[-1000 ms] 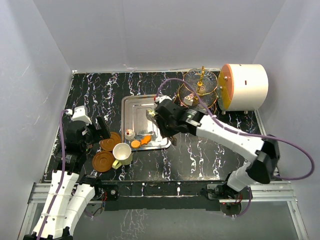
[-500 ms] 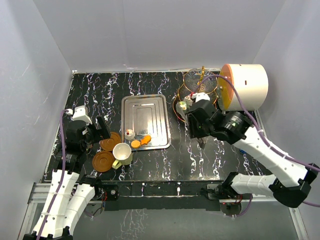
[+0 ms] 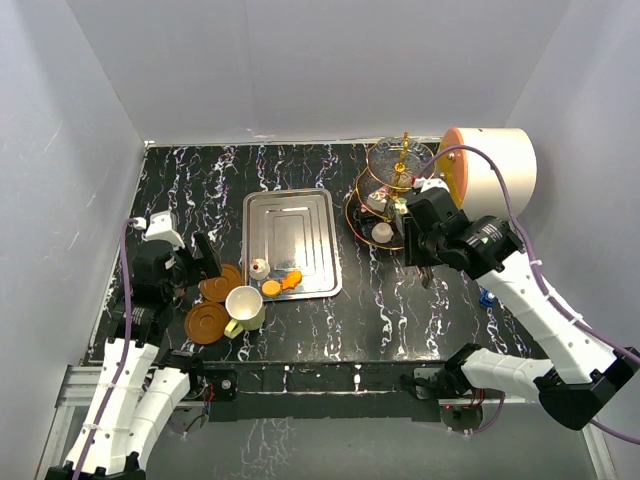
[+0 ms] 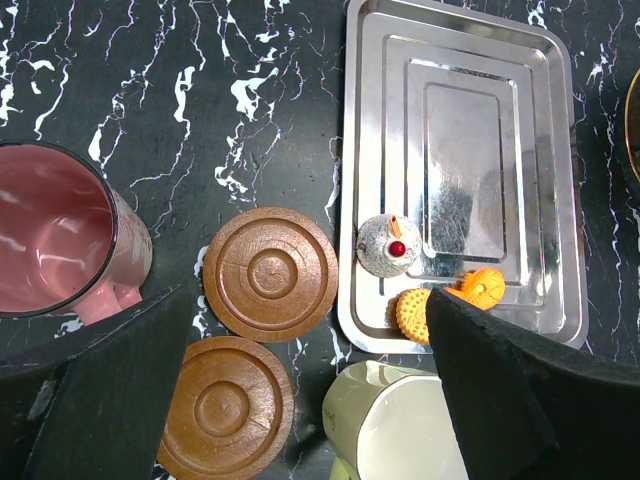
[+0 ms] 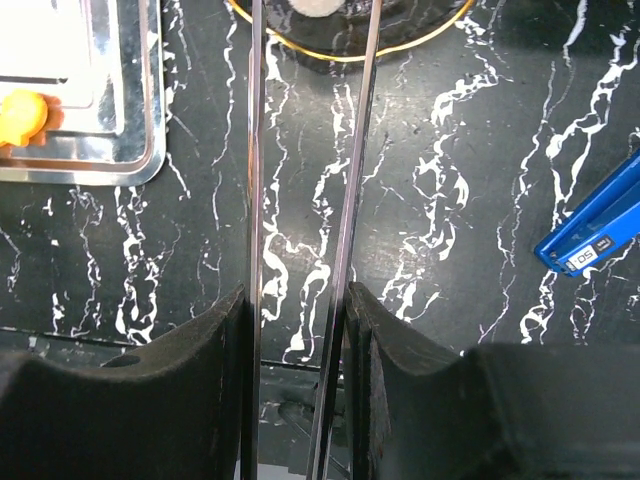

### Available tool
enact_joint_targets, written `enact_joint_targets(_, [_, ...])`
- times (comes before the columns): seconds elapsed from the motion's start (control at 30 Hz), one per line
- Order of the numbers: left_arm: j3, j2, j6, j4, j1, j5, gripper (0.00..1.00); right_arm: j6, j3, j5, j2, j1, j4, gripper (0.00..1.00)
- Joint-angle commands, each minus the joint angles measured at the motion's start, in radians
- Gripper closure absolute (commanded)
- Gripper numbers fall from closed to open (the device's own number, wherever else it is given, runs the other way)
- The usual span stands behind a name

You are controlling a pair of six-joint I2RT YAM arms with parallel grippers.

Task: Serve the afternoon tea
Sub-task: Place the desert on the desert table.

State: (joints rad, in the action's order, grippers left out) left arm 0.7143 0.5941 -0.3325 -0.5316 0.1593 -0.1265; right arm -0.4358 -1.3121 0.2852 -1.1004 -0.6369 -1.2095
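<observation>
The left jaws stand wide apart above the worktop [image 4: 200, 100]. Between them lie a brown ringed saucer [image 4: 270, 272], a second saucer [image 4: 225, 408] nearer, the cream cup [image 4: 400, 430], and a white red-dotted cake [image 4: 390, 245] on the steel tray [image 4: 385, 100]. The pink cup [image 4: 50, 235] sits by the left-hand finger. The right jaws pinch steel tongs [image 5: 253, 150], which run forward over the gold-rimmed glass stand [image 5: 300, 35], where a white cake [image 3: 382, 232] rests on the lowest tier.

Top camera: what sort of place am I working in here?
Probably a lab test booth, not a real tearoom: plain white walls box in a black marbled table, and a metal mounting rail runs along its near edge.
</observation>
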Motion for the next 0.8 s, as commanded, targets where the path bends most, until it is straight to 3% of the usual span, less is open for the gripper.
enact_joint_targets(0.0, [0.022, 0.001, 0.009, 0.006, 0.002, 0.009, 0.01, 0.043, -0.006, 0.004, 0.019, 0.053, 0.040, 0.74])
enact_joint_targets(0.47, [0.022, 0.000, 0.009, 0.006, 0.003, 0.006, 0.01, 0.166, -0.016, -0.092, -0.085, 0.291, 0.171, 0.75])
enact_joint_targets(0.77, [0.022, 0.007, 0.009, 0.006, 0.002, 0.008, 0.01, 0.212, -0.020, -0.125, -0.133, 0.318, 0.219, 0.75])
